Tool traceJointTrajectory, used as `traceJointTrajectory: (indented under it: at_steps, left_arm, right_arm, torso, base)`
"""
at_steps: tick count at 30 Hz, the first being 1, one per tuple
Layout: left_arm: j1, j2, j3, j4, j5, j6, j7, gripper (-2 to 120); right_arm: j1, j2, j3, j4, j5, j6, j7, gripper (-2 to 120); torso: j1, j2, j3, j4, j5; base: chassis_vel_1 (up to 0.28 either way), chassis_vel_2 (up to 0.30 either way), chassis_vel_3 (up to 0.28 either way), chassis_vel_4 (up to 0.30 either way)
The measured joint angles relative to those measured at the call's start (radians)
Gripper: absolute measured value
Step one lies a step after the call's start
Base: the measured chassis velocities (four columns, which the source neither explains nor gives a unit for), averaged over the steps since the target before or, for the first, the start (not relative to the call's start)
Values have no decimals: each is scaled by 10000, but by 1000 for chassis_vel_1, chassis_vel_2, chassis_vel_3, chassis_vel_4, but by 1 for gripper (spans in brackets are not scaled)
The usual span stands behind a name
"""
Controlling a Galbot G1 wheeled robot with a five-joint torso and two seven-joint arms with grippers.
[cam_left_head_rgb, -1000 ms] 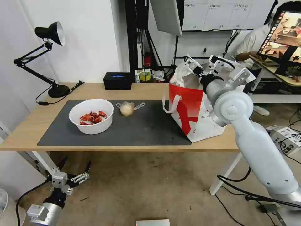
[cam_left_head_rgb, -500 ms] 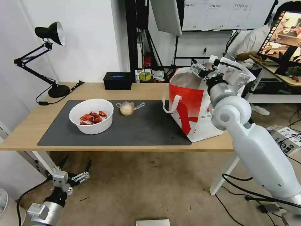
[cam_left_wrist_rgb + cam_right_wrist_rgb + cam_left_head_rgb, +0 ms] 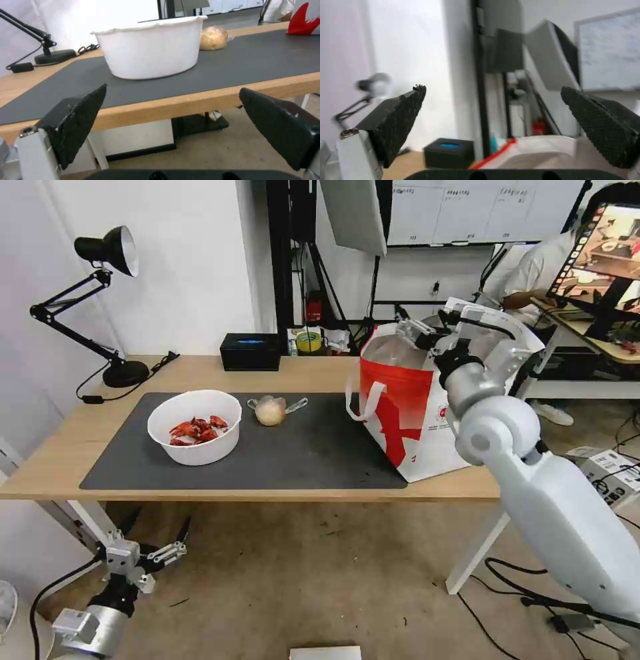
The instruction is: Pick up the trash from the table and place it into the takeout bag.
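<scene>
Two leftovers lay on the table [image 3: 60, 460] mat: a white bowl [image 3: 194, 427] of crayfish shells, and beside it a small clear bag [image 3: 271, 410] with a beige lump. The right gripper [image 3: 415, 328] hung empty above the takeout bag [image 3: 407, 407] mouth, fingers apart; the left gripper [image 3: 150, 555], spread wide, sat low before the table edge. Risk, judged: lifted unevenly, the bowl could tip and spill shells.

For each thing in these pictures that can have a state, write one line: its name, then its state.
Round white bowl: upright on the dark grey mat, holding red crayfish shells.
Small clear bag with a beige lump: lying on the mat.
Red-and-white takeout bag: upright, mouth open.
Right gripper: open, empty, above the bag's mouth.
Left gripper: open, empty, below the table edge.
Black desk lamp: standing; lit or unlit unclear.
</scene>
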State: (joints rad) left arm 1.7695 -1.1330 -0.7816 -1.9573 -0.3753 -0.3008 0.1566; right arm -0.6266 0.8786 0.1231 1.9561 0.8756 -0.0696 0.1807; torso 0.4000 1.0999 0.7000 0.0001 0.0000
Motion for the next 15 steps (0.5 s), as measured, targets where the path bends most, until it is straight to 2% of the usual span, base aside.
traceJointTrajectory:
  at_steps: [5, 8, 13, 15]
  left_arm:
    - [2, 9, -123, -3, -62, -75, 5, 100]
    - [152, -102, -371, -49, -74, -219, 21, 100]
    - [394, -315, -687, -145, -51, -371, 37, 100]
    - [411, -351, -760, -147, 8, -428, 53, 100]
  right_arm:
    - [-1552, -694, 452, 652, -750, 977, -1410, 100]
    - [-2241, -945, 633, 1016, -1077, 1397, -1843, 100]
    - [-2987, -977, 782, 1286, -1841, 1763, -2075, 100]
    - [-3949, -887, 1113, 1554, -2131, 1910, -2091, 100]
  torso:
    - [0, 0, 0, -4, 3]
    - [-1, 1, 0, -5, -1]
    - [-1, 1, -1, 6, 0]
    - [0, 1, -1, 3, -2]
  base:
    - [0, 0, 0, 0]
    - [0, 0, 0, 0]
    - [0, 0, 0, 0]
    - [0, 0, 0, 0]
